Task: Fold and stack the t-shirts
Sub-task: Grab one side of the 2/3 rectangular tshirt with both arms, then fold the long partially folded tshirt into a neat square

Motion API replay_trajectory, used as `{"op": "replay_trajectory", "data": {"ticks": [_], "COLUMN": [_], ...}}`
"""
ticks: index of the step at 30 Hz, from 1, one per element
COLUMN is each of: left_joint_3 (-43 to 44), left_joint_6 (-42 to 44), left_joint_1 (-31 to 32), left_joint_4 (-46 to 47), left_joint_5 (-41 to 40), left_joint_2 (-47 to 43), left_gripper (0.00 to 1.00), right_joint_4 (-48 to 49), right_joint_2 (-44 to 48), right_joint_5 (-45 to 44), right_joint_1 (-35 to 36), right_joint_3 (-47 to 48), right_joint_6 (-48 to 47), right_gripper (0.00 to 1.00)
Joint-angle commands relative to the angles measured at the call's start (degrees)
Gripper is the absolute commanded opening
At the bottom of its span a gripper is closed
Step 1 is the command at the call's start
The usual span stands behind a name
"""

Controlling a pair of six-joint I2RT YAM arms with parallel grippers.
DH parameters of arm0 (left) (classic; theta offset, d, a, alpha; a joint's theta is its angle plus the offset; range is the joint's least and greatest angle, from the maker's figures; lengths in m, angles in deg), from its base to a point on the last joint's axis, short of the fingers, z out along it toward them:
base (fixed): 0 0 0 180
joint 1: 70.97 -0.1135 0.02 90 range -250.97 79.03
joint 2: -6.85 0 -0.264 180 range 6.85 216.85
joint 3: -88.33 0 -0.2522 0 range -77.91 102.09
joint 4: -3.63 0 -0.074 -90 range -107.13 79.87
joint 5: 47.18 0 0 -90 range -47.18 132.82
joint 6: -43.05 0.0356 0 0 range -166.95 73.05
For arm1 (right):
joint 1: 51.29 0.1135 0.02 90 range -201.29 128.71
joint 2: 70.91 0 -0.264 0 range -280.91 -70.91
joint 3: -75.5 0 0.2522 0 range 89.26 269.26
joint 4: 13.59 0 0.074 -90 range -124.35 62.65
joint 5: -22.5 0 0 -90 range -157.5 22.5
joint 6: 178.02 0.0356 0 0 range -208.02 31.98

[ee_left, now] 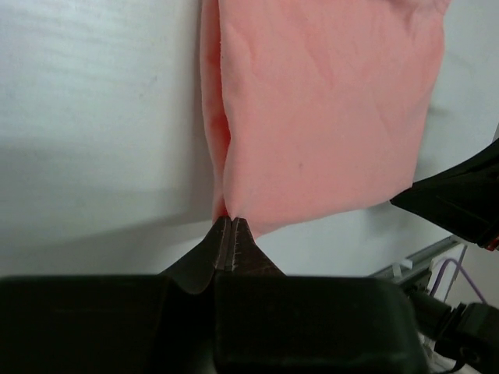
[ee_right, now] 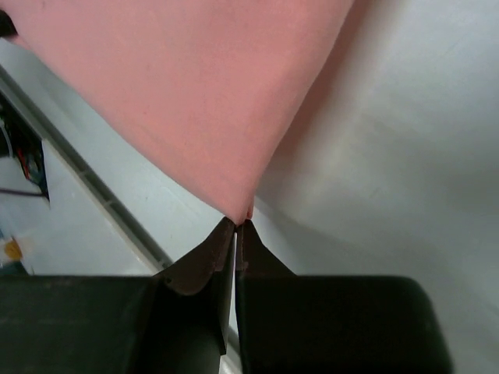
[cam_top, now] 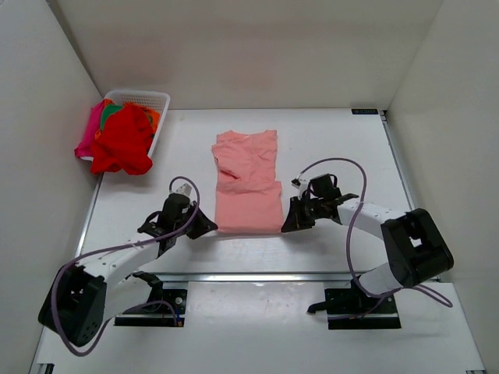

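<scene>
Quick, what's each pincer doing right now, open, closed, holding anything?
Left pincer: closed, pinching a near corner of the pink shirt.
Right pincer: closed, pinching the other near corner of the same shirt.

Both arms reach low and forward, left gripper [cam_top: 205, 226] and right gripper [cam_top: 288, 224] each pinched closed on the salmon-pink t-shirt's [cam_top: 248, 191] near corners.

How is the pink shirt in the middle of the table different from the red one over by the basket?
The pink shirt lies spread on the table, partly folded; the red shirt is crumpled over the white basket. The left pincer and right pincer pinch the pink shirt's near corners; nothing holds the red shirt. Both are soft cloth.
</scene>
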Motion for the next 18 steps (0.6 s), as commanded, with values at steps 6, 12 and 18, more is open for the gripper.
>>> {"op": "replay_trajectory", "data": {"ticks": [6, 12, 18], "left_joint_3": [-7.8, -11.2, -7.7], "left_joint_6": [-2.1, -8.8, -7.8], "left_joint_1": [2.3, 4.9, 3.2], "left_joint_4": [-18.1, -29.6, -39.2], "left_joint_5": [3.4, 1.0, 4.0], "left_joint_2": [-19.3, -35.2, -44.0], "left_gripper": [0.00, 0.00, 0.00], "right_joint_4": [-10.5, -11.8, -13.2], "right_joint_2": [10.3, 21.4, 31.3], "right_joint_5": [1.5, 0.1, -0.4], "right_joint_1": [5.4, 10.1, 12.2], "right_joint_3": [-3.1, -9.1, -12.2], "right_joint_6": [-0.9, 6.7, 14.3], "right_gripper": [0.00, 0.00, 0.00]}}
